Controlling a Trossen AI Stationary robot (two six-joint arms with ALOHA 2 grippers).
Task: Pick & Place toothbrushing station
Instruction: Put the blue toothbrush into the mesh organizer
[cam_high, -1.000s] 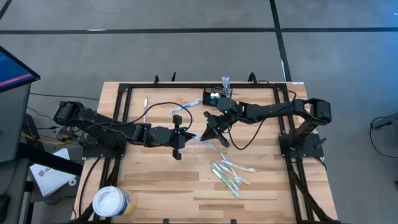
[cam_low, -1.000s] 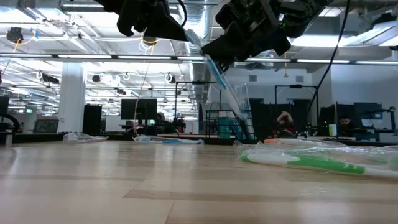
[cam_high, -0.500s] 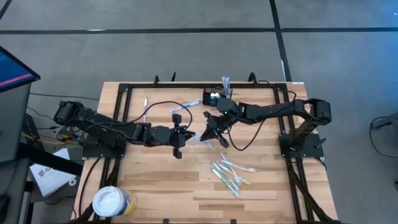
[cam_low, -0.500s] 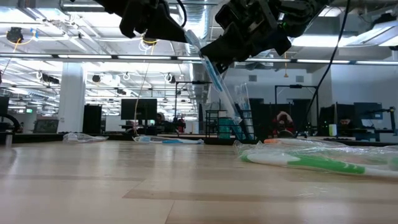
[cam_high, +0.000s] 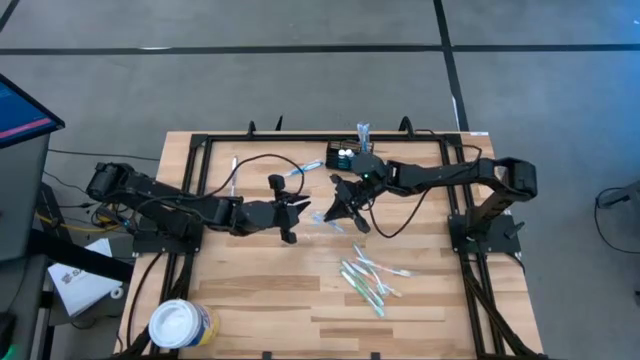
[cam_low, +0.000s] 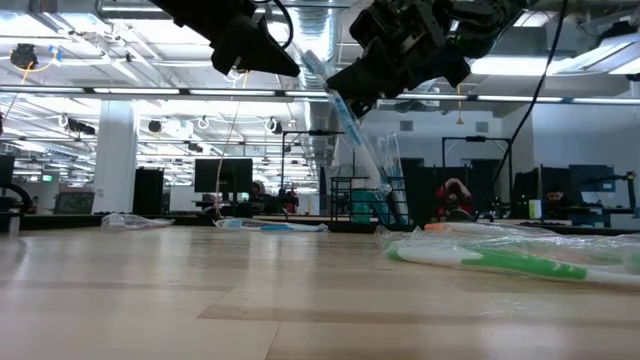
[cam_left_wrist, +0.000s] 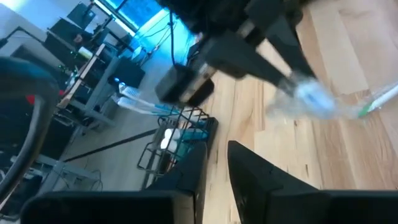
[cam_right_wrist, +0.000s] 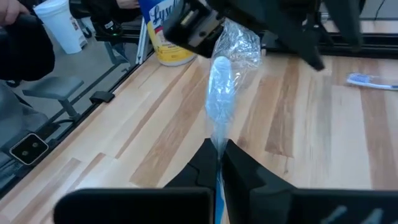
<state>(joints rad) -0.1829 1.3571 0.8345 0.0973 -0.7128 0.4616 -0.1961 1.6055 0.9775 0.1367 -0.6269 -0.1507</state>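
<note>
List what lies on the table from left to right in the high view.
Round white tub → left tool → wrapped toothbrush held in the right tool → pile of green toothbrushes → right arm's base. The black wire caddy sits farther back, above the right tool.

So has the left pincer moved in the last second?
Yes. In the high view the left pincer has swung up toward the table's far edge and the black caddy, off the wrapped toothbrush.

Both arms reach toward the frame's centre in the high view. The left gripper (cam_high: 297, 206) hangs with fingers slightly parted, just left of the right gripper (cam_high: 341, 208), whose fingers are pinched together.
</note>
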